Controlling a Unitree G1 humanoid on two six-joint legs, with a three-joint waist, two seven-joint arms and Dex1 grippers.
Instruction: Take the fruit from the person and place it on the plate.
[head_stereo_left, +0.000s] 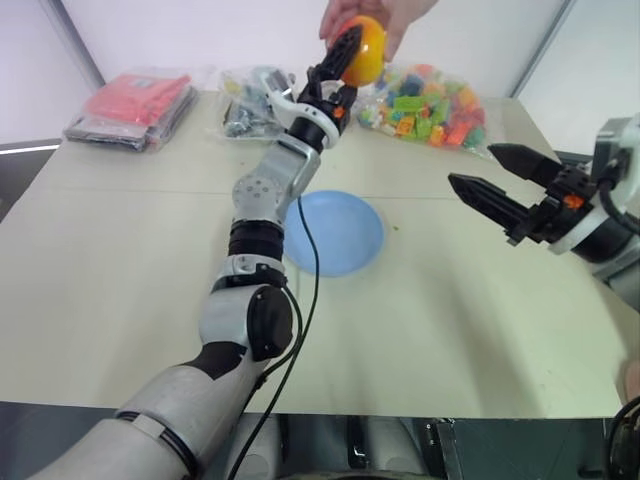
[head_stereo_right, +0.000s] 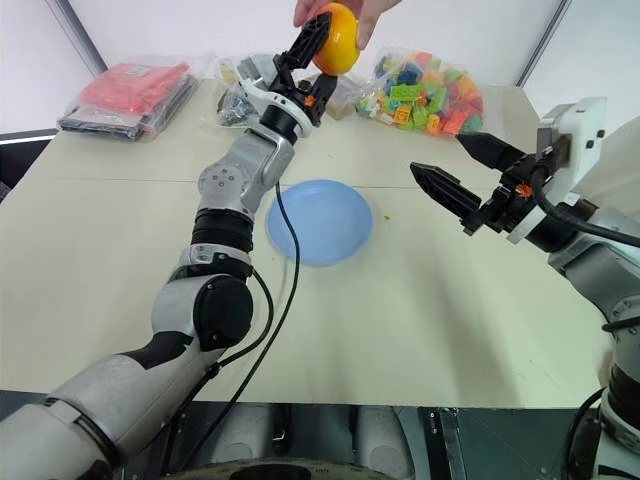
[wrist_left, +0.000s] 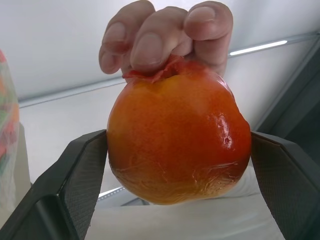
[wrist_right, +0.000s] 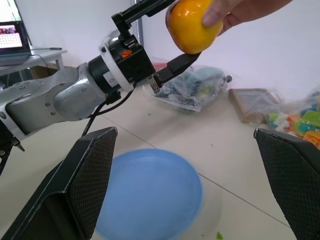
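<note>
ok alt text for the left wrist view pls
An orange-red fruit sits between the left gripper's two black fingers, pinched from above by a person's hand. One finger touches the fruit's side; the other stands beside it.

Small round smooth fruit (wrist_left: 179, 134) between the black textured fingers (wrist_left: 80, 180) of the left gripper (head_stereo_left: 345, 68): orange-yellow over most of its skin, deepening to a red blush on one flank, paler yellow at the underside, with a reddish crinkled tuft at the crown under the person's hand (wrist_left: 165, 37).

Round flat plastic plate (head_stereo_left: 340, 232), below and nearer than that gripper: plain light blue, unpatterned.

Right gripper (head_stereo_right: 455, 178): black fingers, small orange mark at their base, grey-white wrist housing.

Clear bag of toy blocks (head_stereo_left: 430, 105) beyond it: mixed green, orange, blue, yellow, pink.

Flat packet (head_stereo_left: 135, 105) far off to the left gripper's side: red.

Tabletop (head_stereo_left: 120, 260): pale cream.
</note>
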